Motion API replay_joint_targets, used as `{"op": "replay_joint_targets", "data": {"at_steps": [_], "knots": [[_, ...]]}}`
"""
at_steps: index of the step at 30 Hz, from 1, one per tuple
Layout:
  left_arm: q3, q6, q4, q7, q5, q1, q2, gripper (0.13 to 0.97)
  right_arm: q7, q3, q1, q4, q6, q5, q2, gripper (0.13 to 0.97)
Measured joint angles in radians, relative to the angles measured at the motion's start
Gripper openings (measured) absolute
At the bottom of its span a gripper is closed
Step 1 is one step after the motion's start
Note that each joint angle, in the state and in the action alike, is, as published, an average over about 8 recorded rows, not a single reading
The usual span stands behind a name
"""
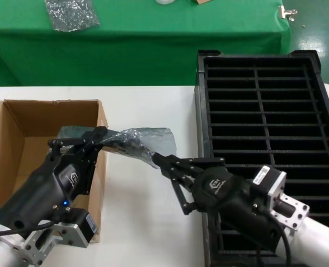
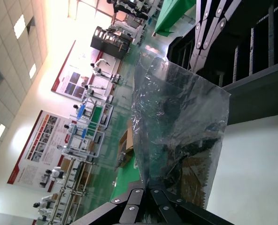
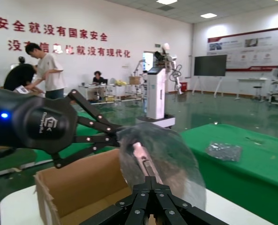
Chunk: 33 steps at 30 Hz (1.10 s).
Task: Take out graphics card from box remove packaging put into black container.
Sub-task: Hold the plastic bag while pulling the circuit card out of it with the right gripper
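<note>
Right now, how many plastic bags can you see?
2. One packaging bag hangs above the table, pinched between the left hand and right hand. A smaller bag lies on the green table behind.

Head view looking down from above the box point(image 1: 20, 144), black container point(image 1: 264, 111) beside it, left wrist view close along the bag point(image 2: 176, 126) toward the container, right wrist view close toward the box, all sharing the bag.

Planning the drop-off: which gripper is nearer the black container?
Right. The right gripper sits just beside the black container's near wall, holding the packaging; the left gripper is farther away, at the box.
</note>
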Motion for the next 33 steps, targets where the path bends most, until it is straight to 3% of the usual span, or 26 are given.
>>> {"op": "replay_joint_targets", "data": {"at_steps": [12,33], "knots": [[0.0,0.0,0.0,0.0,0.0,0.0,0.0,0.139,-0.059,-0.009,0.073,-0.087,-0.066,0.014,-0.033,0.135],[0.0,0.0,0.0,0.0,0.0,0.0,0.0,0.139,-0.248,-0.015,0.336,-0.446,-0.303,0.053,-0.104,0.134]]}}
